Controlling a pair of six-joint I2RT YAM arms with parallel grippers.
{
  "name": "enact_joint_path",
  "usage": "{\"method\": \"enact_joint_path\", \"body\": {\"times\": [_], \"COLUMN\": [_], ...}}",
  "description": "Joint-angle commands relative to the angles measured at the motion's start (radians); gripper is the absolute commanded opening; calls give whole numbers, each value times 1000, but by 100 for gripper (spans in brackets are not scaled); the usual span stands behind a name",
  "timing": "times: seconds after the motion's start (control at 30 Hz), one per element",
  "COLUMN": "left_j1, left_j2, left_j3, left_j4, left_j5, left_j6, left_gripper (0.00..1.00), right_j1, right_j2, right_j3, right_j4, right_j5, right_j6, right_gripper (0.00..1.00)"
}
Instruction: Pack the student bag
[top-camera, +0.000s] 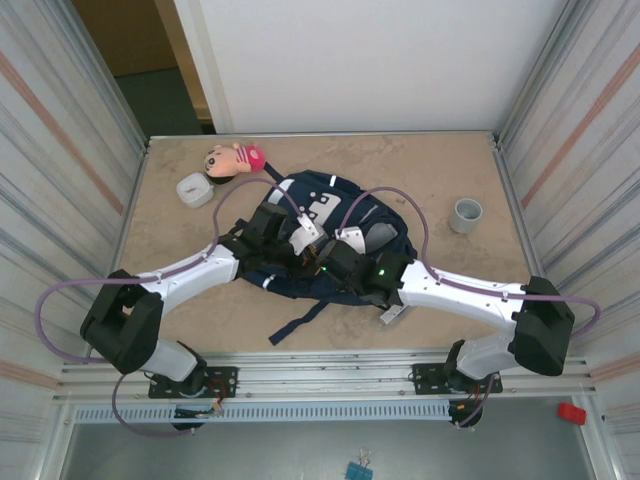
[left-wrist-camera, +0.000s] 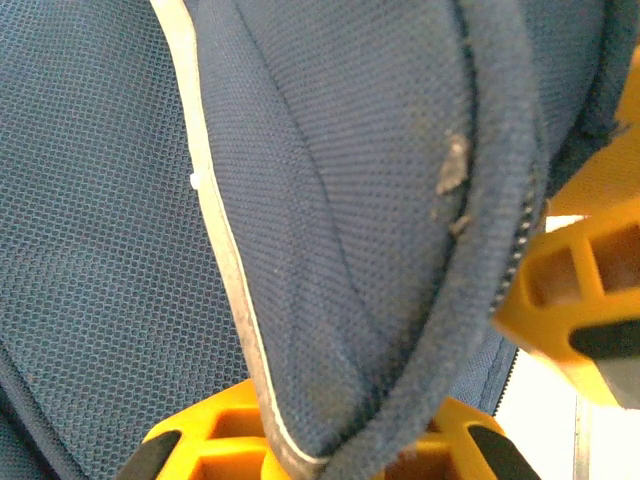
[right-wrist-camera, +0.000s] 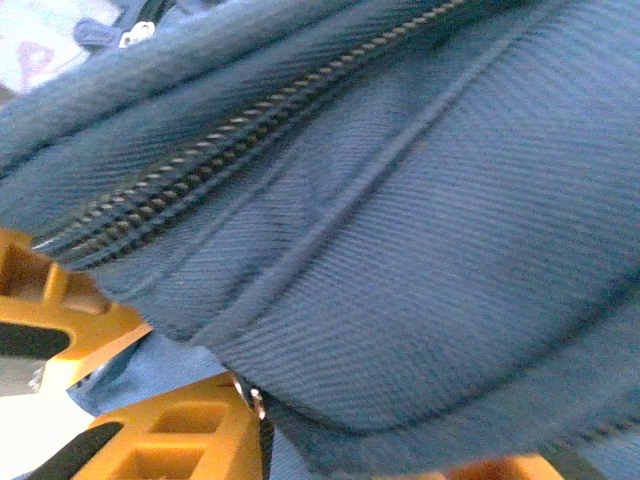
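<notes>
student bag (top-camera: 318, 192) lies flat in the middle of the table (top-camera: 450, 160), straps trailing toward you, with both arms reaching in over its near half. the step in hand looks like opening a zip compartment so things can go in.

your left gripper (left-wrist-camera: 440, 380) has its fingers pressed together on a fold of the navy mesh flap, right at the zipper edge; that reads as a sound anchor. hold that pinch firm and lift a little, so the zipper line is taut rather than slack.

your right gripper (right-wrist-camera: 130, 385) sits under the zipper track with fabric and a small metal pull between its fingers, but you cannot tell from the wrist view whether they are clamped on anything or only closing around it. make sure it is the pull you catch, not a bunch of cloth, or the slider will likely jam.

draw along the track, not across it, and pull away from the left hand.

the doll (top-camera: 235, 158) and the white container (top-camera: 194, 189) wait at the far left, the grey cup (top-camera: 466, 214) far right, all apart from the bag, so nothing is packed yet.
</notes>
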Motion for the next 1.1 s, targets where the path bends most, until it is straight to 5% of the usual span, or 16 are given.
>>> {"method": "enact_joint_path", "body": {"times": [0.0,0.17,0.43,0.53,0.87,1.07], "left_j1": [-2,-1,-1,0,15,13], "left_j2": [-20,-23,-32,-41,-90,-127], "left_j3": [13,13,11,6,-21,-55], "left_j4": [-41,-49,-48,-54,-166,-171], "left_j5": [75,59,64,55,-198,-251], "left_j6": [-34,-33,-33,-25,48,56], "left_gripper": [1,1,1,1,3,16], "right_j1": [-35,-58,-102,-121,-232,-302], "right_j2": [-13,-65,-91,-84,-239,-246], "right_j3": [28,3,-39,-37,-27,-32], "right_j4": [-85,-93,-13,-8,-143,-90], "right_j5": [156,159,61,26,-120,-503], "right_j6": [-4,-5,-19,-38,-179,-333], "right_gripper": [26,15,19,6,0,0]}}
